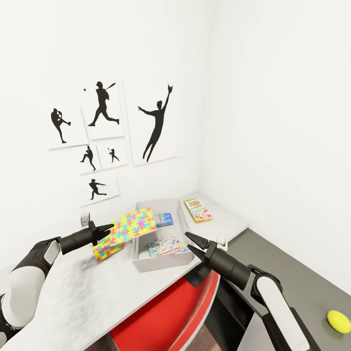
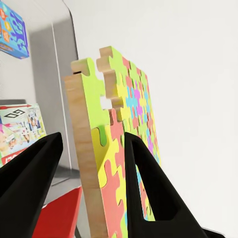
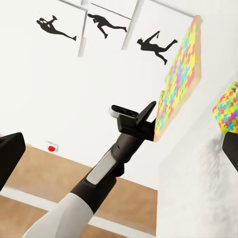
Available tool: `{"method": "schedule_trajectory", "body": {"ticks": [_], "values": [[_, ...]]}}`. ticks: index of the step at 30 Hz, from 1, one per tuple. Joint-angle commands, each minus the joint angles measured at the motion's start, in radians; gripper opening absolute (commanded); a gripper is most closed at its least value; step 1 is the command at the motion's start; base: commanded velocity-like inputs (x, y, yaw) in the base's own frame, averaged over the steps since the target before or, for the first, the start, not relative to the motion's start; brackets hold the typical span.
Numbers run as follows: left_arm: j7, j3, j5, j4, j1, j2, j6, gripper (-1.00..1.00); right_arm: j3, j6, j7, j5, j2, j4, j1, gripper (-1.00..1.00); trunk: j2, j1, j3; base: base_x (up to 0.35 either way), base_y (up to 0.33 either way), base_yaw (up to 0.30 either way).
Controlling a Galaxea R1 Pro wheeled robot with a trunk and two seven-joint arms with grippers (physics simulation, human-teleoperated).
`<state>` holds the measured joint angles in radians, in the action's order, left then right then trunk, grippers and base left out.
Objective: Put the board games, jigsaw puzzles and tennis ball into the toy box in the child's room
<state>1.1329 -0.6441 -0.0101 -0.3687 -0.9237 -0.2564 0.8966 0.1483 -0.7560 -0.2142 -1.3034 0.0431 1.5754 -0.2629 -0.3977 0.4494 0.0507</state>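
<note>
My left gripper (image 1: pixel 110 229) is shut on the edge of a colourful jigsaw puzzle (image 1: pixel 132 223), holding it tilted above the left rim of the grey toy box (image 1: pixel 161 263). The left wrist view has that puzzle (image 2: pixel 114 148) standing on edge between my fingers (image 2: pixel 148 188). A second jigsaw puzzle (image 1: pixel 106 248) lies on the table (image 1: pixel 83 297) just below. A blue board game (image 1: pixel 163 219) and a white-green one (image 1: pixel 166 246) lie in the box. The orange-green game (image 1: pixel 197 209) rests on the table (image 1: pixel 224 219). My right gripper (image 1: pixel 189 241) hangs open by the box's front right corner. The tennis ball (image 1: pixel 339 321) lies on the dark grey tabletop.
A red chair (image 1: pixel 161 312) sits tucked under the table's front edge. Baseball silhouette posters (image 1: pixel 153 122) hang on the wall behind the table. A dark grey tabletop (image 1: pixel 302 273) runs along the right wall.
</note>
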Motion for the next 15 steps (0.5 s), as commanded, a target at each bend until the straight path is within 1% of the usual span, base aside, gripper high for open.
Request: {"method": "schedule_trajectory", "body": {"ticks": [1,8,15], "values": [[0.001,-0.003,-0.001,0.0,-0.001,0.0,0.008,-1.0,0.0,-0.002,-0.004,0.002,0.001,0.0,-0.001,1.0,-0.002,0.001,0.002,0.005,-0.075,0.102],[0.0,-0.003,-0.001,0.0,-0.001,0.0,0.008,-1.0,0.001,-0.002,-0.004,0.002,0.003,0.0,-0.001,1.0,-0.002,0.001,0.002,0.016,-0.042,0.167],[-0.001,-0.003,-0.001,0.0,-0.001,0.0,0.008,-1.0,0.001,-0.002,-0.004,0.003,0.002,0.0,-0.001,1.0,-0.002,0.001,0.002,0.051,-0.023,0.032]]}}
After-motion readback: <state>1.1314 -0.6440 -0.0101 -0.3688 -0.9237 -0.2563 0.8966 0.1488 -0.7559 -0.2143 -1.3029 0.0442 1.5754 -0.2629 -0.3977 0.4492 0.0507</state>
